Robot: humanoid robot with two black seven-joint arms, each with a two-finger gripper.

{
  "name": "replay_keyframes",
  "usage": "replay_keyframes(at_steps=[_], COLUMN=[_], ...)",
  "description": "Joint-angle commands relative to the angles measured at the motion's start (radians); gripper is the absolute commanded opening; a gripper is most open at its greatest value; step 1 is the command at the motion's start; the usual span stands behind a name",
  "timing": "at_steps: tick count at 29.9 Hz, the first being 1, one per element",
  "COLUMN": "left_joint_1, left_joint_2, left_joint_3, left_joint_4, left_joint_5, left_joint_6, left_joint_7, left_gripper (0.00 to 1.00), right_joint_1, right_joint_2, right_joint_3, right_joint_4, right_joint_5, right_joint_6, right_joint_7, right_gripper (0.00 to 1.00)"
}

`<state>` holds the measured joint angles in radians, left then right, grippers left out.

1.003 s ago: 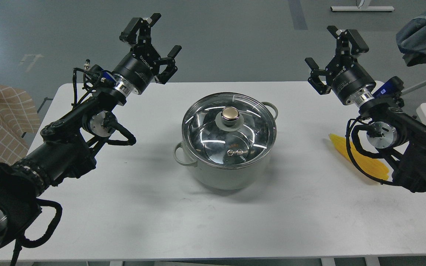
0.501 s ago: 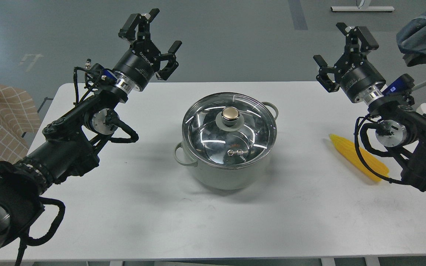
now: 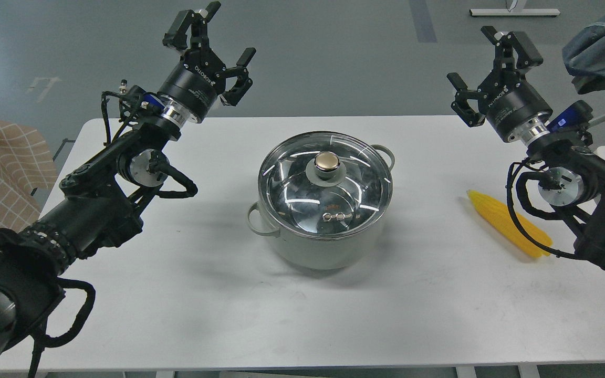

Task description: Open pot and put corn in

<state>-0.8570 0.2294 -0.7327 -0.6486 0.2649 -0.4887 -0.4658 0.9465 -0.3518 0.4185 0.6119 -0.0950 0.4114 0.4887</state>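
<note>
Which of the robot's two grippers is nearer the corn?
The right gripper. The corn lies on the table's right side, under the right arm; the left gripper is raised far across, beyond the lidded pot.

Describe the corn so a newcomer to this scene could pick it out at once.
Start at the white table with the lidded pot in its middle. Look towards the table's right edge, where the corn lies flat, partly behind the right arm's cable. It is the only bright yellow thing there: a tapered cob with rows of kernels, well apart from the pot.
</note>
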Motion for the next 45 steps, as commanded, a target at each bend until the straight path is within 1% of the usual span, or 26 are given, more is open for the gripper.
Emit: replay_keyframes(at_steps=[1,3,4,5,7,8,9,10,12,15,17,18,19,22,25,29,31,33,36,41,43,44,45], left_joint_1=[-0.025,-0.089,-0.099,-0.108,-0.111,-0.111,-0.111,-0.106,-0.091,-0.066,-0.047,-0.04,-0.027,-0.016,-0.011,-0.007,-0.004,-0.004,-0.002,0.015,0.03,0.032,0.033], left_joint_2=[0.027,0.094,0.109,0.14,0.171,0.206,0.221,0.246,0.26,0.265,0.263,0.261,0.257,0.246,0.229,0.203,0.171,0.145,0.125,0.114,0.116,0.114,0.116], left_joint_3=[0.009,0.018,0.018,0.015,0.012,0.01,0.01,0.013,0.021,0.041,0.062,0.07,0.091,0.137,0.186,0.193,0.191,0.193,0.191,0.193,0.193,0.193,0.194], left_joint_4=[-0.016,-0.08,-0.104,-0.17,-0.248,-0.338,-0.385,-0.475,-0.612,-0.673,-0.707,-0.712,-0.714,-0.706,-0.7,-0.637,-0.568,-0.527,-0.493,-0.482,-0.482,-0.483,-0.482], left_joint_5=[0.052,0.23,0.288,0.41,0.528,0.63,0.678,0.768,0.958,1.144,1.432,1.5,1.625,1.808,1.917,1.917,1.917,1.917,1.917,1.917,1.917,1.917,1.917], left_joint_6=[0.0,0.0,0.0,0.0,0.013,0.037,0.053,0.085,0.139,0.16,0.179,0.186,0.205,0.249,0.263,0.265,0.275,0.283,0.285,0.285,0.285,0.285,0.285], left_joint_7=[-0.004,-0.01,-0.014,-0.02,-0.02,-0.02,-0.02,-0.02,-0.02,-0.02,-0.023,-0.023,-0.023,-0.023,-0.017,-0.017,-0.017,-0.017,-0.014,-0.013,-0.011,-0.011,-0.011], left_gripper=[0.98,0.98,0.98,0.98,0.98,0.98,0.98,0.98,0.98,0.98,0.98,0.98,0.98,0.98,0.98,0.98,0.98,0.98,0.98,0.98,0.95,0.91,0.8], right_joint_1=[0.0,-0.002,-0.005,-0.009,-0.015,-0.026,-0.031,-0.038,-0.046,-0.046,-0.046,-0.048,-0.048,-0.051,-0.061,-0.066,-0.069,-0.069,-0.071,-0.071,-0.072,-0.075,-0.077], right_joint_2=[-0.027,-0.056,-0.062,-0.072,-0.084,-0.091,-0.093,-0.096,-0.108,-0.119,-0.131,-0.133,-0.134,-0.135,-0.134,-0.133,-0.133,-0.133,-0.134,-0.135,-0.135,-0.135,-0.135], right_joint_3=[-0.004,-0.007,-0.007,-0.007,-0.009,-0.007,-0.007,-0.007,-0.007,-0.007,-0.007,-0.007,-0.007,-0.009,-0.009,-0.009,-0.007,-0.009,-0.009,-0.009,-0.009,-0.009,-0.009], right_joint_4=[0.003,0.006,0.008,0.015,0.028,0.035,0.037,0.043,0.052,0.065,0.072,0.072,0.074,0.085,0.088,0.089,0.097,0.097,0.098,0.1,0.1,0.1,0.103], right_joint_5=[-0.006,-0.012,-0.012,-0.012,-0.014,-0.015,-0.015,-0.017,-0.017,-0.017,-0.019,-0.019,-0.019,-0.019,-0.02,-0.02,-0.02,-0.02,-0.02,-0.02,-0.02,-0.02,-0.02], right_joint_6=[0.0,0.0,0.0,0.0,0.0,0.0,0.0,-0.002,-0.003,-0.005,-0.005,-0.005,-0.005,-0.005,-0.005,-0.005,-0.006,-0.006,-0.006,-0.006,-0.006,-0.006,-0.006], right_joint_7=[0.0,0.0,0.0,0.0,0.0,0.0,0.0,0.0,0.0,0.0,0.0,0.0,0.0,0.0,0.0,0.0,0.0,0.0,0.0,0.0,0.0,0.0,0.0], right_gripper=[1.0,1.0,1.0,1.0,1.0,1.0,1.0,1.0,1.0,1.0,1.0,1.0,1.0,1.0,1.0,1.0,1.0,1.0,1.0,1.0,1.0,1.0,1.0])
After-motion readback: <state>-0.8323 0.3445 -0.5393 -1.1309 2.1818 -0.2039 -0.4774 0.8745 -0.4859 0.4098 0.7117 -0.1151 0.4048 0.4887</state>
